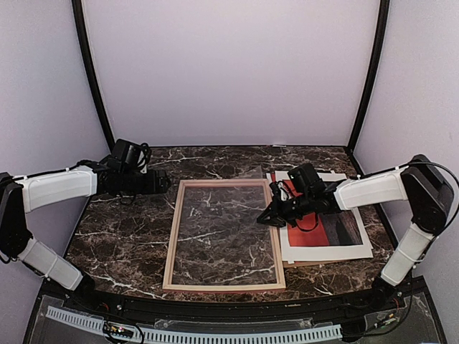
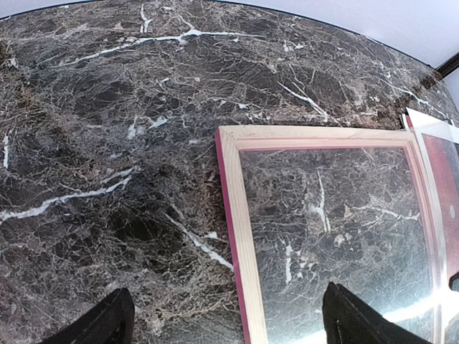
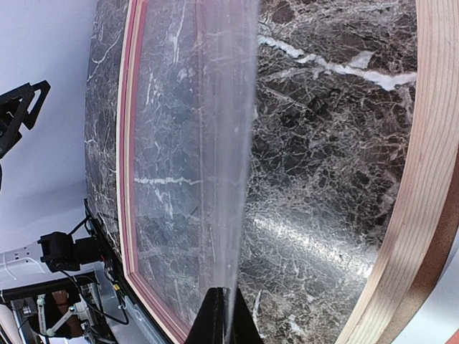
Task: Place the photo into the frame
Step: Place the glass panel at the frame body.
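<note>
The frame (image 1: 171,244) lies flat mid-table, pale wood side up, and its pink-red edge shows in the left wrist view (image 2: 240,208). My right gripper (image 1: 267,215) is shut on the right edge of a clear pane (image 1: 222,222), which slants over the frame's opening. In the right wrist view the pane (image 3: 208,143) rises edge-on from the closed fingers (image 3: 228,315), with the frame's rail (image 3: 423,143) at the right. The photo (image 1: 337,229), red-orange, lies right of the frame, partly under my right arm. My left gripper (image 1: 166,181) hangs open over the frame's back left corner (image 2: 228,294), holding nothing.
A white mat board (image 1: 362,247) lies around the photo, and its corner shows in the left wrist view (image 2: 430,125). A brown board edge (image 1: 301,263) peeks out beneath it. Dark marble tabletop (image 1: 122,236) spreads left of the frame. Flat walls close the back.
</note>
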Available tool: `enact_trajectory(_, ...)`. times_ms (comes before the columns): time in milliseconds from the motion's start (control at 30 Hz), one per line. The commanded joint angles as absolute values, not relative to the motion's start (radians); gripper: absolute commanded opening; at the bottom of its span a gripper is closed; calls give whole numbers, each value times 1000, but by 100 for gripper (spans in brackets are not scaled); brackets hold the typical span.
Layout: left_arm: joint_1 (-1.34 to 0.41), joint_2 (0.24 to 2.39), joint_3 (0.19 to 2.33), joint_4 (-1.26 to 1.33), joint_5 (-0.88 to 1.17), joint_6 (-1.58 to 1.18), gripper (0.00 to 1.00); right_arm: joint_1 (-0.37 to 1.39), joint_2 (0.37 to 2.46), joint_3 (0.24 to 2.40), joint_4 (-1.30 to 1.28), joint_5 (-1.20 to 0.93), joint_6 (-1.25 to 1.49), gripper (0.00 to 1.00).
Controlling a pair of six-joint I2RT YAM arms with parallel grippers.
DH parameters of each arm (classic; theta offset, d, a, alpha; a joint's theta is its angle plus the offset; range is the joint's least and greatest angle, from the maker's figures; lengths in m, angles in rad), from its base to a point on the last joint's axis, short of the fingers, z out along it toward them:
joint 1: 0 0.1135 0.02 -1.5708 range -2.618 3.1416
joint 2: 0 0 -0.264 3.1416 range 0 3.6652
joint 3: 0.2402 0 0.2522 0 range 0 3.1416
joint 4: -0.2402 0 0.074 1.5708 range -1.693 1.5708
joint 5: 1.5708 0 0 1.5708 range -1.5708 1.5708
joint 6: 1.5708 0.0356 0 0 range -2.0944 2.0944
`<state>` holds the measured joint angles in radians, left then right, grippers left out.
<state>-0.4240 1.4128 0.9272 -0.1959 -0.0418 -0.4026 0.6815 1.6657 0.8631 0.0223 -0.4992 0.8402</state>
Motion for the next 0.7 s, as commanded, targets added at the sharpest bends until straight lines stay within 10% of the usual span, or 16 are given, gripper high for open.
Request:
enact_trajectory(0,-436,1416,932,-184,-31,-397,94,695,1689,873,56,-509,829,10)
enact_trajectory(667,-552,1483,942,-108,22,-428,94,701,1709,943,-88,-419,756,55)
